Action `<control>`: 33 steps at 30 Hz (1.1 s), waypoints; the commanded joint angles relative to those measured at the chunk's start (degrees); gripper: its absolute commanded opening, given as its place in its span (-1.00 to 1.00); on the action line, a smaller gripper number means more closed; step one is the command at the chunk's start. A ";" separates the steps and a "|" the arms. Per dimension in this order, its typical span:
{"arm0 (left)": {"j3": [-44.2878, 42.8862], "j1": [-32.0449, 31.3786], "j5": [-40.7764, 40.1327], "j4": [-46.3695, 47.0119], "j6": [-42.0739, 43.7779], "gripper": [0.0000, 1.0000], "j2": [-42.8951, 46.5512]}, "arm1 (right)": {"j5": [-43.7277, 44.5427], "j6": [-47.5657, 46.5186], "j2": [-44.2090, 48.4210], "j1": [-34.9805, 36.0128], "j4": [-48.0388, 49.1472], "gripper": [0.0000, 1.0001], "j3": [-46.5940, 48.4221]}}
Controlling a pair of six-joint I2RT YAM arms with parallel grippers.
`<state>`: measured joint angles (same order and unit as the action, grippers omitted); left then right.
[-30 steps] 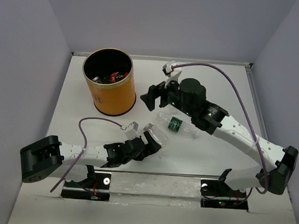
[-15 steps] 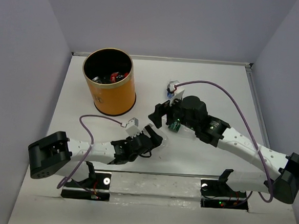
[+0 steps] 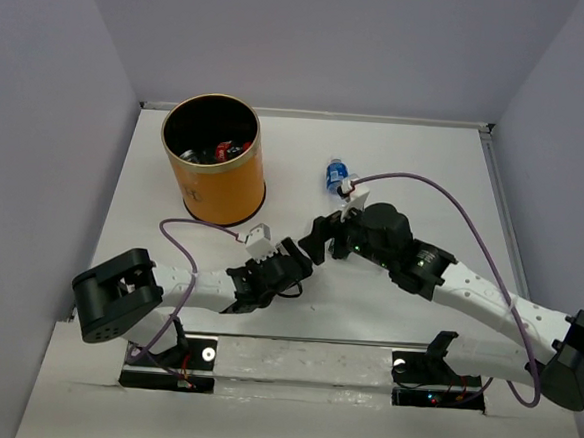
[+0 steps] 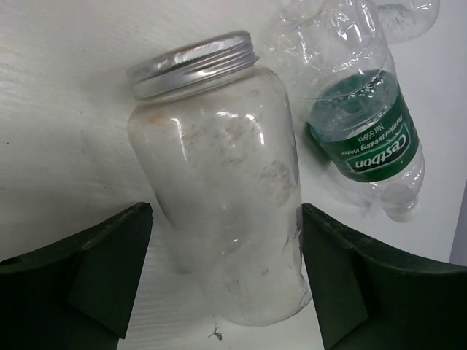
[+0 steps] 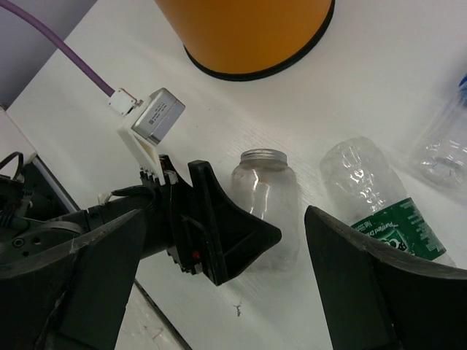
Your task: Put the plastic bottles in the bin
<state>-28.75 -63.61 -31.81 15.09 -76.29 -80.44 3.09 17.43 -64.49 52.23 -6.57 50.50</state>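
"How far along was it?"

"Partway, I'd judge. The tall orange-yellow cylindrical bin (image 3: 212, 178) stood at the far left of the white table (image 3: 426, 168), and a few small bottles (image 3: 216, 152) already lay on its black bottom. At least two were left outside."

"And the arms?"

"Both reached to the middle of the table. The left gripper (image 4: 226, 240) had its jaws spread to either side of a clear jar with a silver screw lid (image 4: 219, 197), which lay on its side; I saw no firm contact. The right gripper (image 3: 318, 239) hung over the same spot, jaws wide apart, holding nothing."

"Which bottles remained?"

"A crumpled clear plastic bottle with a green label (image 4: 357, 131) lay just beside the jar, and a smaller clear bottle with a blue label (image 3: 335, 174) lay farther back, right of the bin. Both needed binning."
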 commanded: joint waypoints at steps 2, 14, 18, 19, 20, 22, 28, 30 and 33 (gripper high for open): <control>-0.87 0.33 -5.98 0.99 2.20 0.79 -2.26 | 1.56 1.55 2.00 -0.02 -0.28 0.87 -1.37; 2.21 0.33 -8.35 -2.60 6.85 0.02 5.54 | 0.16 2.52 -11.69 -17.50 -3.71 0.91 6.53; 2.30 -0.37 -10.19 -11.72 11.84 -0.03 20.10 | 1.21 1.12 -22.66 -20.76 -5.56 0.95 15.92; 1.95 -0.46 -10.81 -13.67 13.09 -0.04 22.94 | 1.39 0.77 -24.70 -21.89 -5.73 0.95 17.25; 0.82 -0.54 -12.82 -15.25 14.32 -0.04 25.92 | 1.48 0.59 -28.64 -22.43 -5.82 0.96 18.66; -0.42 -0.55 -15.89 -19.82 19.39 -0.04 34.89 | 0.17 -0.29 -32.44 -24.18 -6.17 0.96 22.95; -12.01 0.86 -21.09 -19.40 35.58 -0.03 47.05 | -1.60 -2.13 -44.74 -27.70 -9.34 0.92 32.98; -18.40 1.82 -22.50 -18.18 42.25 -0.03 45.48 | -0.55 -3.01 -47.56 -27.71 -11.62 0.90 37.38; -24.58 2.79 -24.34 -15.01 51.66 -0.02 42.14 | -0.45 -4.51 -52.66 -28.23 -13.55 0.86 41.08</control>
<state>-44.77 -62.19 -49.06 -4.01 -41.67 -34.50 2.57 15.94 -113.73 24.25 -16.88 85.32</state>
